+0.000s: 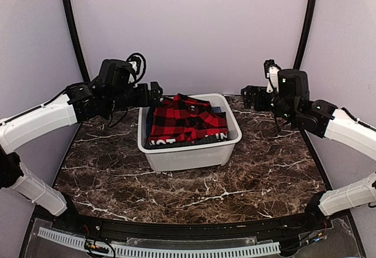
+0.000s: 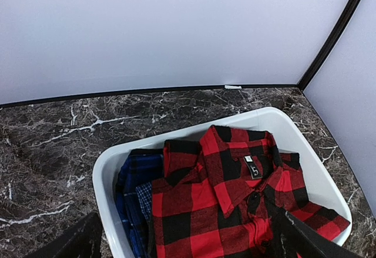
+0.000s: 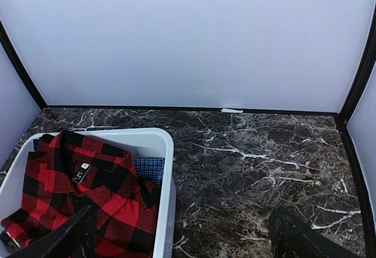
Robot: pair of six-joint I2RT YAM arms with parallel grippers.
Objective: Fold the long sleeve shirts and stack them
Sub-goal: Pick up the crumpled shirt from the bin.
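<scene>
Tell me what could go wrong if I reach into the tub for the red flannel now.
1. The red flannel shirt lies crumpled over a blue plaid shirt in the white tub; a deep pinch may lift both.
2. Cloth dragged over the rim could slide or tip the tub, which seems to sit loose on the table.
3. The open left gripper and right gripper hover close to the tub's sides; a straight descent might clip the rim.

Left hand (image 1: pixel 156 93) and right hand (image 1: pixel 249 96) hover raised, both wide open.

Red-check shirt (image 1: pixel 187 119) atop blue shirt (image 2: pixel 132 187)
</scene>
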